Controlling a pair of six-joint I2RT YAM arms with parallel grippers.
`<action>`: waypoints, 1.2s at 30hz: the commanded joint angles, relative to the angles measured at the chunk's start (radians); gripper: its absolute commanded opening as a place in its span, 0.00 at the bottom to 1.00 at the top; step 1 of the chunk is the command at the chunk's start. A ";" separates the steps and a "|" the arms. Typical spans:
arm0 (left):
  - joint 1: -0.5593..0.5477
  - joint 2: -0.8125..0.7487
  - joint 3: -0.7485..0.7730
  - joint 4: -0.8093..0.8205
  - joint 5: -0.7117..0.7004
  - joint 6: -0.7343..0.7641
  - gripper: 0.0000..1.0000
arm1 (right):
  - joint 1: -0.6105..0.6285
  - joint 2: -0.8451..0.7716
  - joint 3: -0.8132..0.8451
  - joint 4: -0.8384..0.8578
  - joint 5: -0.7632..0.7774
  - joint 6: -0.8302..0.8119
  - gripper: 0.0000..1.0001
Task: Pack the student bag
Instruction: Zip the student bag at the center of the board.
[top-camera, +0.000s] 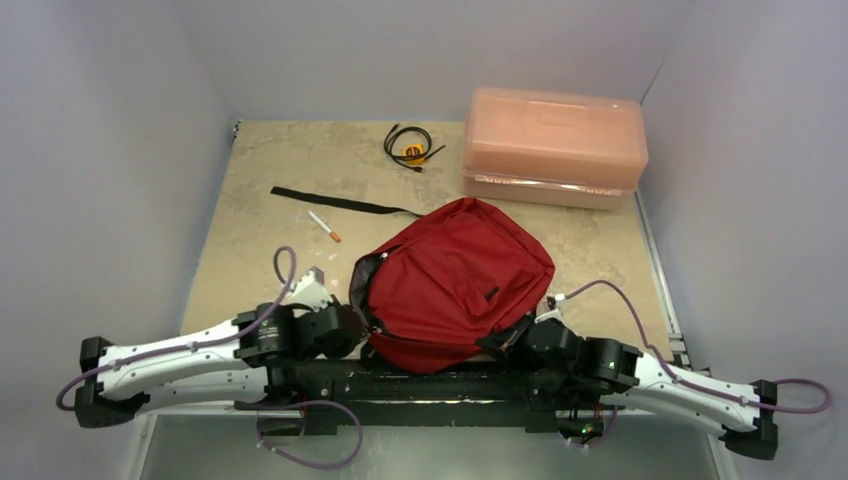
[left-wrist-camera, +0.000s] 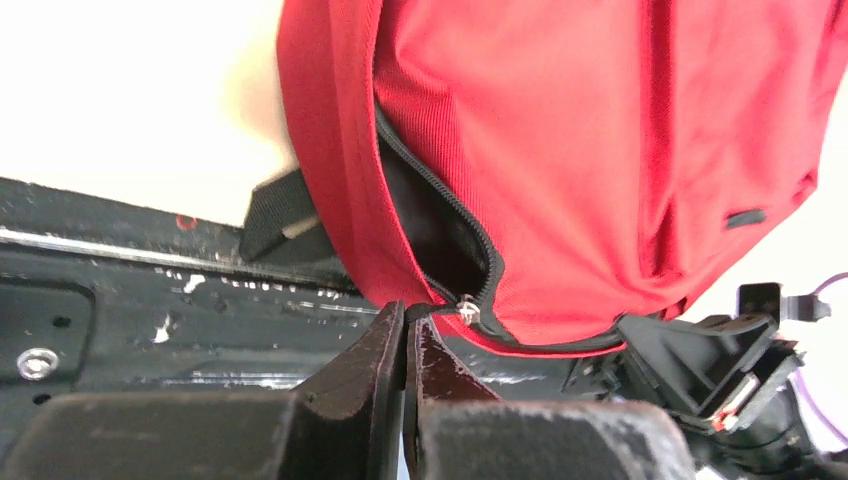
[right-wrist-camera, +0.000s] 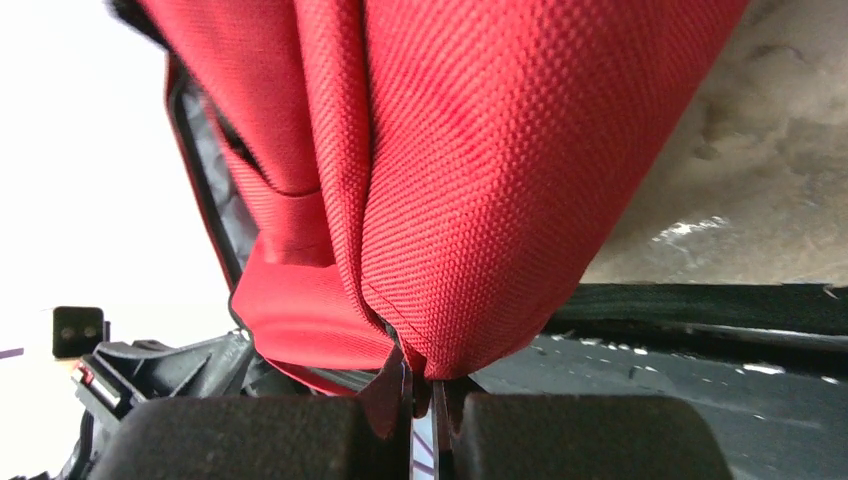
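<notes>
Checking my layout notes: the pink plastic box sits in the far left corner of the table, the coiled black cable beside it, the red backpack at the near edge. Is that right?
Not quite. The pink plastic box sits in the far right corner, not the left, as the top external view shows. The rest holds: the coiled black cable lies beside it, and the red backpack is at the near edge.

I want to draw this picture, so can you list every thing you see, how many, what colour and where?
student bag: one, dark red, table's middle, near edge
box: one, pink, back right
cable: one, black, coiled, left of box
strap: one, black, left of bag
pen: one, white with orange tip, beside strap
table: one, beige
left gripper: one, black, shut on bag's zipper edge
right gripper: one, black, shut on bag's fabric
</notes>
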 joint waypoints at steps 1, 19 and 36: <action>0.189 -0.161 -0.003 -0.275 -0.120 0.218 0.00 | -0.003 -0.010 0.037 -0.224 0.161 -0.095 0.00; 0.341 -0.062 0.021 0.242 0.365 0.875 0.00 | 0.038 0.465 0.569 0.130 -0.429 -1.047 0.79; 0.340 -0.012 0.110 0.100 0.326 0.900 0.00 | 0.166 0.873 0.603 0.585 -0.025 -1.515 0.65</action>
